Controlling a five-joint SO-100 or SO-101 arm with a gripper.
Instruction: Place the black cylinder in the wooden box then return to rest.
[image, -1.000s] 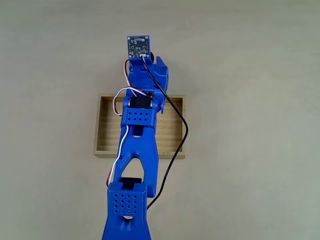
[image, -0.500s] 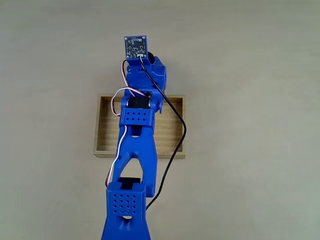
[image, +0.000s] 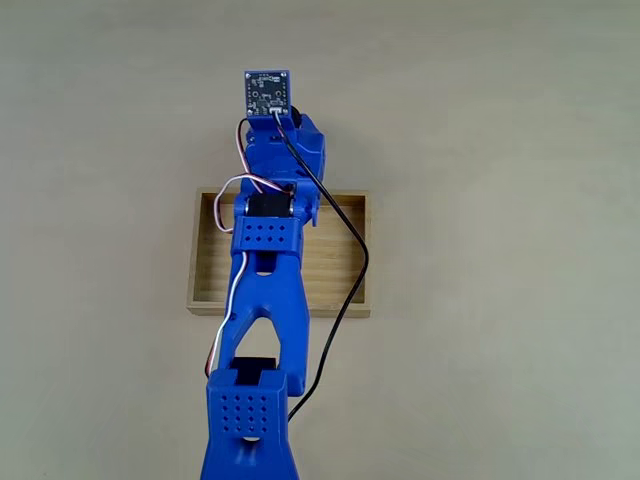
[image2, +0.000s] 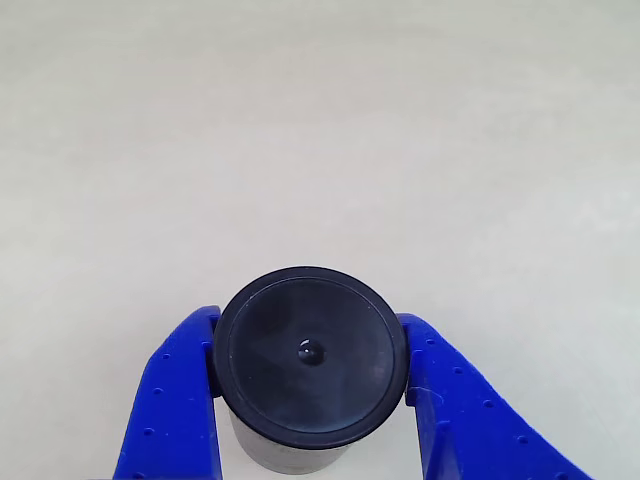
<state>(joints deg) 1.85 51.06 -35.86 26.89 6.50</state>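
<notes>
**Black cylinder gripped, box not yet filled**

The black cylinder (image2: 307, 358) sits upright between the two blue fingers (image2: 170, 400) of the hand (image2: 310, 385) in the other view, its round top facing the camera. The fingers press against its sides on the left and right, so the hand is closed on it. Below and beyond it lies only bare pale table (image2: 320, 130); whether the cylinder stands on the table or hangs just above it cannot be told from here.

In the fixed view, which looks down from above, the blue arm (image: 262, 300) comes in from the near edge of the table and stretches away over the wooden box (image: 206, 262). The box lies in the middle of the table, and the parts of its floor that show on either side of the arm hold nothing. The arm's wrist, with a small circuit board (image: 267, 92) on top, reaches past the far wall of the box, so the hand and cylinder under it are over bare table on the far side of the box, not over the box. A black cable (image: 345, 230) trails from the board back across the box.

As a judgement, the grasp is done. Carrying the cylinder back over the far wall, setting it down in the box, letting go and returning to rest are all left.
</notes>
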